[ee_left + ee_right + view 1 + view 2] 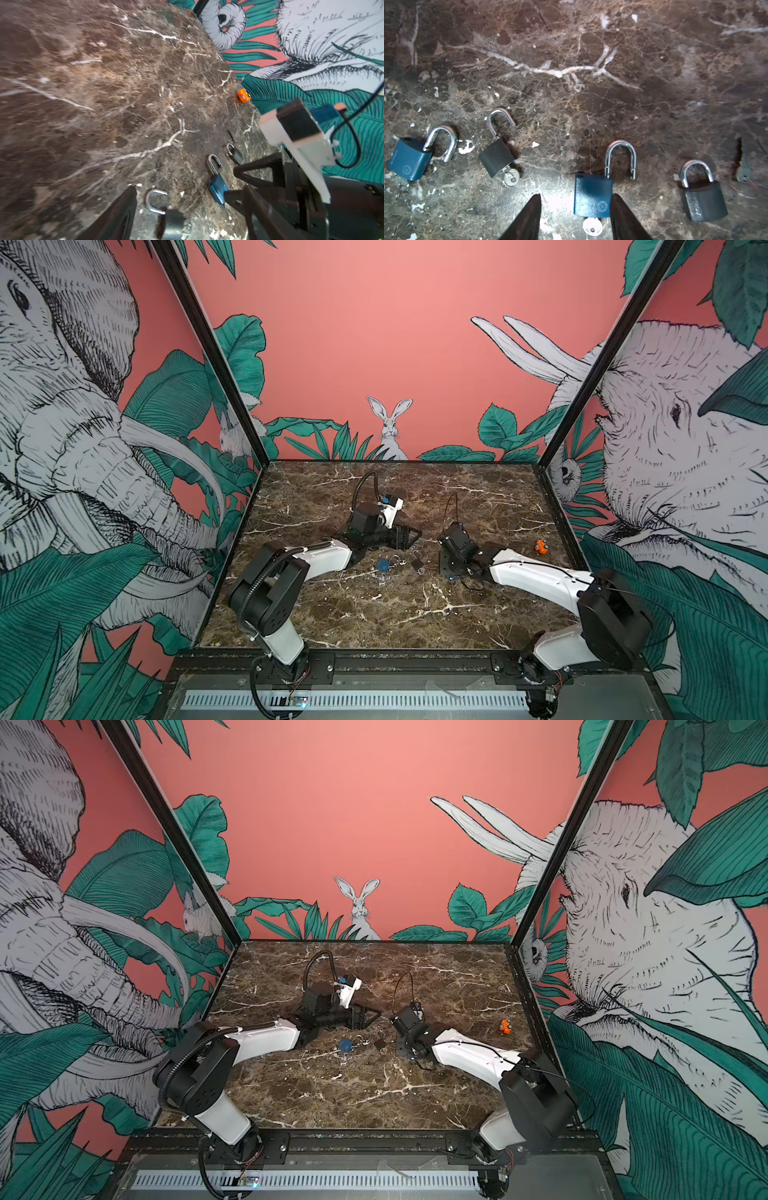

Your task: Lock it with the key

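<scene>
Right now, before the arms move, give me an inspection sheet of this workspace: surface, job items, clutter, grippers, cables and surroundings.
Surface: brown marble-look tabletop, white flecks.
Job's things: blue padlock, second blue padlock and open dark padlock, all with shackles open and keys in; shut dark padlock with a loose key on a ring beside it.
Clutter: small orange object near the right wall.
Grippers: left gripper open, holding nothing; right gripper open, fingers flanking the blue padlock in its wrist view, not closed on it.
Cables: black cable loops above both wrists, off the padlocks.
Surroundings: jungle-print walls, black frame posts.
</scene>
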`<action>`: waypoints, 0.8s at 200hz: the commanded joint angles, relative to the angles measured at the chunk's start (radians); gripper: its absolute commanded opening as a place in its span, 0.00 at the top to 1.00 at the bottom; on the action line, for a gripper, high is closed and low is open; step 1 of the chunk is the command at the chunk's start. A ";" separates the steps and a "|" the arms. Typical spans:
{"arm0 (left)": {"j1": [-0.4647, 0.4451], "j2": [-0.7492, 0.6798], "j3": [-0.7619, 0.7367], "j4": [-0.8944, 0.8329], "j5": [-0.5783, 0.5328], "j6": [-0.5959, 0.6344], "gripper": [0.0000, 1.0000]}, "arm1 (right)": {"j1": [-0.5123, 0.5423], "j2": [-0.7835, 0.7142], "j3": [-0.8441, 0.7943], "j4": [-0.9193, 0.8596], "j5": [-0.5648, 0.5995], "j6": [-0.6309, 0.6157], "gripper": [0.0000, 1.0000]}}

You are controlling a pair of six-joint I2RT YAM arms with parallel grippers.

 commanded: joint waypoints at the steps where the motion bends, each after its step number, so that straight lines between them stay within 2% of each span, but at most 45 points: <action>1: 0.017 -0.048 -0.011 0.037 0.010 0.003 0.19 | 0.009 0.006 0.026 -0.031 0.003 -0.014 0.47; 81: 0.019 -0.034 -0.020 0.043 -0.006 0.001 0.19 | 0.014 0.014 0.041 -0.042 0.009 -0.025 0.45; 160: 0.037 -0.011 -0.017 0.057 0.006 -0.029 0.19 | 0.015 0.088 0.062 -0.034 -0.005 -0.041 0.41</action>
